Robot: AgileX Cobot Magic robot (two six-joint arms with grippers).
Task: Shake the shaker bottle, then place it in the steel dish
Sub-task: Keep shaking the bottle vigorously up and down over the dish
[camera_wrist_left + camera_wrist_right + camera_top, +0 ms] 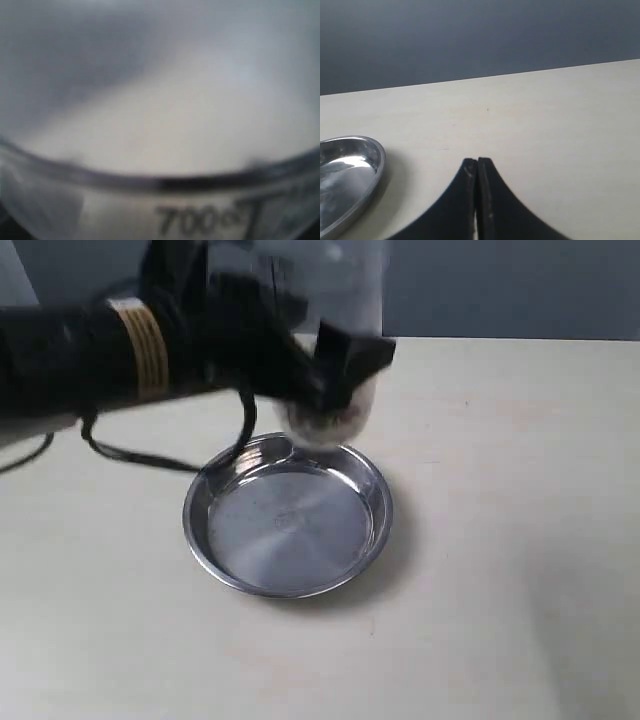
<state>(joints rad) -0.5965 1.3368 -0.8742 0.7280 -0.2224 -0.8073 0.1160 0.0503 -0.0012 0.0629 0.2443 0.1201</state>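
Observation:
The clear shaker bottle [335, 350] hangs blurred in the air above the far rim of the steel dish [288, 518], with brown beads at its lower end. My left gripper [335, 370] is shut on the bottle from the left. In the left wrist view the bottle [200, 220] fills the lower frame with its "700" scale mark, and the fingers are hidden. The right gripper [477, 161] is shut with nothing in it, well above the table to the right of the dish [350, 170].
The cream table [500, 540] spreads all round the dish. A black cable [150, 455] trails from the left arm to the dish's far-left rim. A grey wall [470, 35] stands behind the table.

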